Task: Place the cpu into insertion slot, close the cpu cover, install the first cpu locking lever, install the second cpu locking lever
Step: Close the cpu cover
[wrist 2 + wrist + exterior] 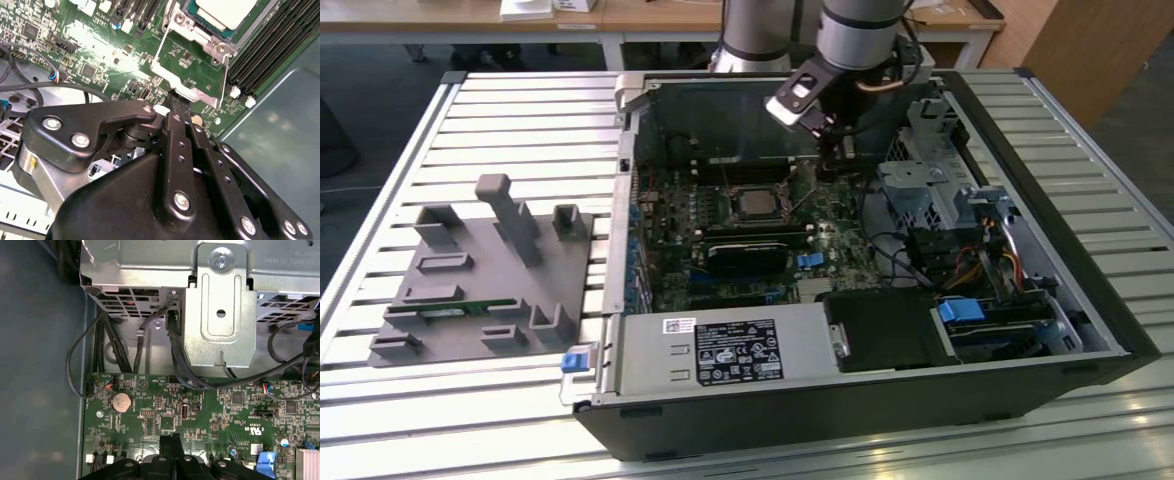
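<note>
1. Exterior view, and the arm is down inside the open case, which sits on the slatted table.
2. The gripper hangs over the motherboard, close to the case's wall on the arm's side.
3. The cpu sits mid-board, just to the exterior view's left of the gripper and lower down.
4. Off by the table's edge on the exterior view's left, a grey fixture stands close beside the case.
5. Second wrist view now: the cpu lies pale and flat in the slot, seated.
6. The cover is swung open beside the slot, green board showing through its window.
7. The gripper has its black fingers pressed together, tips right at the cover's free edge. Whether they pinch it, I cannot tell.
8. Long memory slots run along the slot's other side.
9. First wrist view: the fingers come to a joined point with no gap between them, over the motherboard.
10. A coin battery sits near the board's corner, and black cables loop from the board's edge up under a metal bracket.
</note>
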{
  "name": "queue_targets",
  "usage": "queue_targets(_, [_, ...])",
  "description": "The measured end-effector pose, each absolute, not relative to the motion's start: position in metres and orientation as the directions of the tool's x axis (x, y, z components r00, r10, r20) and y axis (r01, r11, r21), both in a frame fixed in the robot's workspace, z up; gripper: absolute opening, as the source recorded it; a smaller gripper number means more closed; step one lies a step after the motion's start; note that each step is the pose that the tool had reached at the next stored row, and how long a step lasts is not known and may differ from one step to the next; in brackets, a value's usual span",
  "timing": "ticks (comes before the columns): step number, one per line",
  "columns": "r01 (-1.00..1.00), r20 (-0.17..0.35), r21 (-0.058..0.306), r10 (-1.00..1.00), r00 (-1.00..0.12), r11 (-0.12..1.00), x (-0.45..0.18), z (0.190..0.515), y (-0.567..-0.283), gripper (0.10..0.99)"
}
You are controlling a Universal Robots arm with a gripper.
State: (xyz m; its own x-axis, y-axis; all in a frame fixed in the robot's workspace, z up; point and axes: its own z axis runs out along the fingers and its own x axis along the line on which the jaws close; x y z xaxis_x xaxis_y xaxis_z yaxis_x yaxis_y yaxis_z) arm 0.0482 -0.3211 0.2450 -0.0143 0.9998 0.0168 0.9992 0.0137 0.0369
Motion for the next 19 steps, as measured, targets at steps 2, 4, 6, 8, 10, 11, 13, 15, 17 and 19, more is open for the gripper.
queue_targets(2, [0.999,0.017,0.037,1.0,-0.014,0.014,0.0473,0.245,-0.321,0.106])
queue_targets(4, [0.999,0.017,0.037,1.0,-0.014,0.014,0.0462,0.245,-0.321,0.106])
queue_targets(6, [0.999,0.017,0.037,1.0,-0.014,0.014,0.0448,0.245,-0.321,0.106])
queue_targets(8, [0.999,0.017,0.037,1.0,-0.014,0.014,0.0434,0.245,-0.321,0.106])
queue_targets(10, [0.999,0.017,0.037,1.0,-0.014,0.014,0.0425,0.245,-0.321,0.106])
queue_targets(11, [0.999,0.017,0.037,1.0,-0.014,0.014,0.0424,0.245,-0.321,0.106])
queue_targets(13, [0.999,0.017,0.037,1.0,-0.014,0.014,0.0393,0.245,-0.321,0.106])
queue_targets(15, [0.999,0.017,0.037,1.0,-0.014,0.014,0.0389,0.245,-0.321,0.106])
queue_targets(17, [0.999,0.017,0.037,1.0,-0.014,0.014,0.0384,0.245,-0.321,0.106])
queue_targets(19, [0.999,0.017,0.037,1.0,-0.014,0.014,0.038,0.245,-0.321,0.106])
